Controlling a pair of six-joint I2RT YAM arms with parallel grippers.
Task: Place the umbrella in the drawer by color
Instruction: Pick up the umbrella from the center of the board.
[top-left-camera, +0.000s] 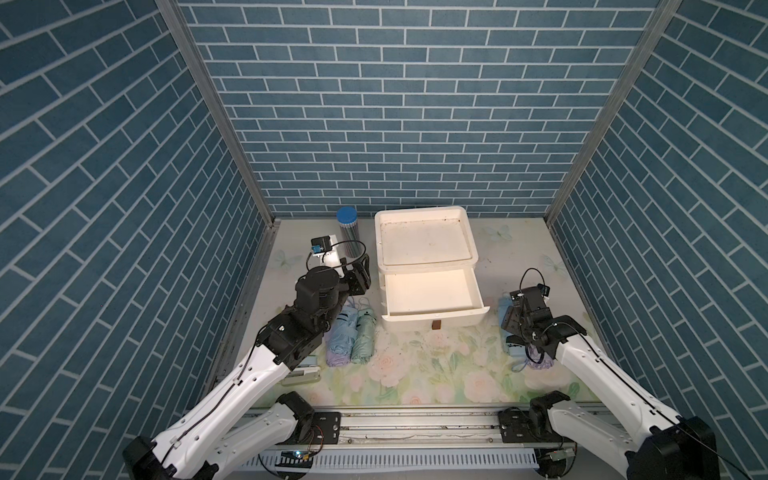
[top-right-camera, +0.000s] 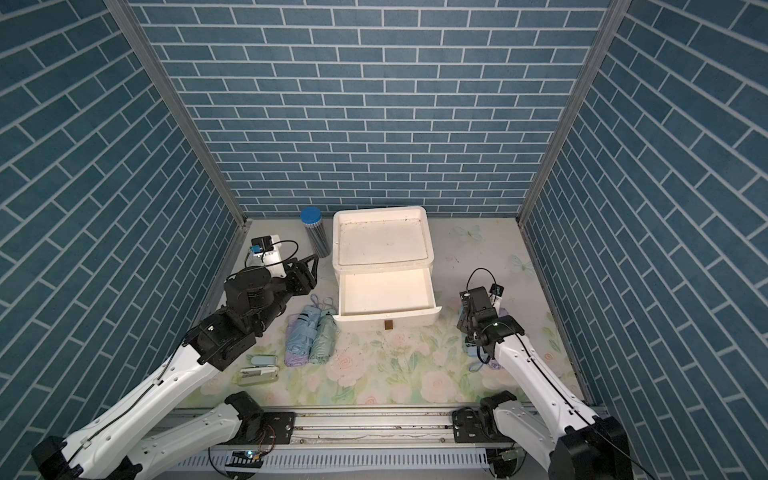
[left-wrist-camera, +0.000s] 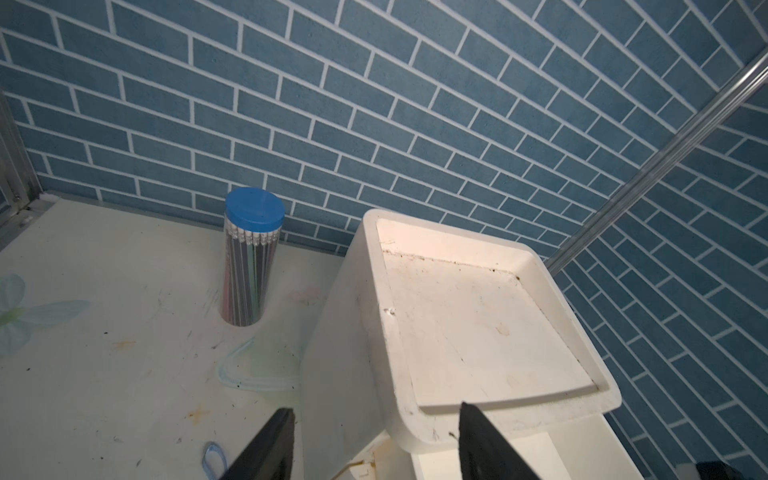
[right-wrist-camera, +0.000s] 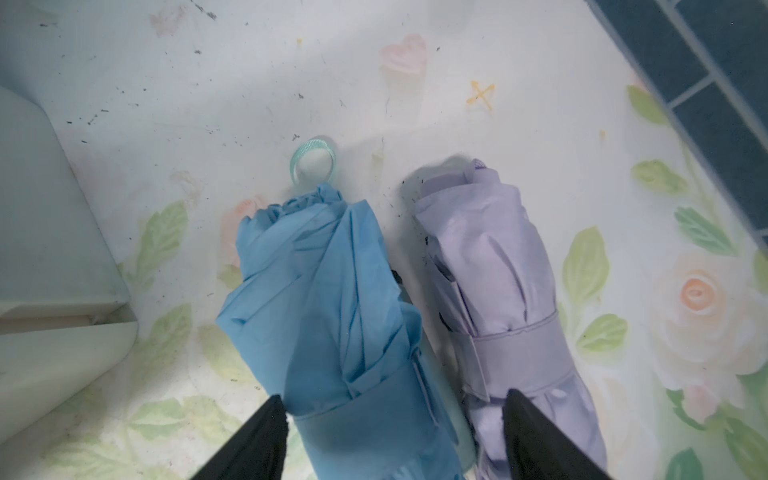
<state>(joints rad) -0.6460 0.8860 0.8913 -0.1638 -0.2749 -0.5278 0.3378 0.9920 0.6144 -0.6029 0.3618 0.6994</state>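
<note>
Left arm (top-left-camera: 245, 378) stretched forward, left gripper (left-wrist-camera: 374, 444) jaws apart and empty; right arm (top-left-camera: 598, 370) angled down, right gripper (right-wrist-camera: 395, 436) jaws spread wide.

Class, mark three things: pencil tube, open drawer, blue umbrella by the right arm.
pencil tube (left-wrist-camera: 254, 209), left wrist view, on its blue lid.
open drawer (top-left-camera: 428, 291), in a top view, on its bare floor.
blue umbrella (right-wrist-camera: 324, 291), right wrist view, mid canopy.

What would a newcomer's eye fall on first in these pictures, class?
The white cabinet at the back, its drawer pulled out and empty, stands out first. Folded umbrellas lie either side of it: a green umbrella on the robot's left, and a blue umbrella beside a lilac umbrella on its right, with the open right gripper over them.
</note>
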